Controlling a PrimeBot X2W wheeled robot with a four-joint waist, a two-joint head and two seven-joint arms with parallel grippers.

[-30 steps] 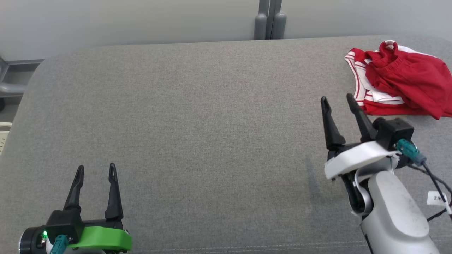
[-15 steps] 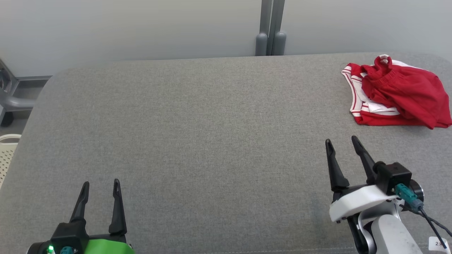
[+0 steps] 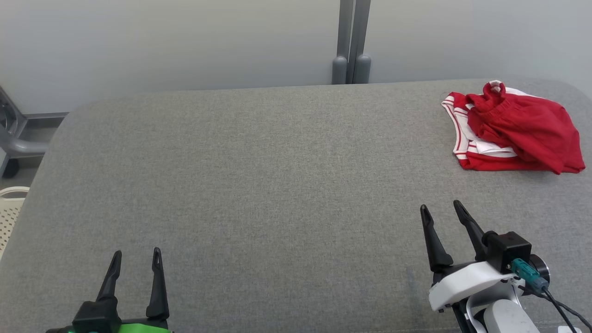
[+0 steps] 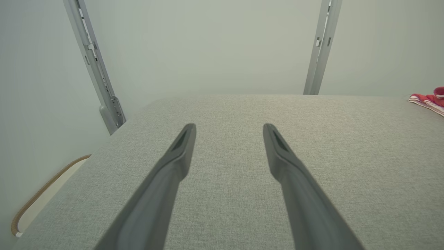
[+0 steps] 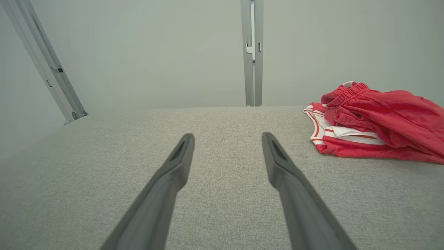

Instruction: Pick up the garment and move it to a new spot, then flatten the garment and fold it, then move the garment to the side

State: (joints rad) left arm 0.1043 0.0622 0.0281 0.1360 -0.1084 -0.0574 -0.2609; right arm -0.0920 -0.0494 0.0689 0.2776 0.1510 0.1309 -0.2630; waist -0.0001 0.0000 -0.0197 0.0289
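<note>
Carrying the garment (image 3: 513, 134) near its far right corner, the grey padded table (image 3: 277, 175) stretches wide to the left of the garment, which I think gives good room for spreading and folding.

The garment is red with white stripes. It lies as a loose heap, layers one upon another, with an elastic waistband on top. It is not flat, and I cannot tell if this is a rough fold or only a bundle.

The right gripper (image 3: 440, 205) is on the robot's side of the garment, a little to the left of it and not touching it. Its two fingers are spread wide with nothing between them, and they point roughly toward the garment. I judge this arm is the better placed for work there.

The left gripper (image 3: 137, 251) is well apart from the garment, far to its left. It is also spread wide and holds nothing, probably parked there to keep out of the way.
</note>
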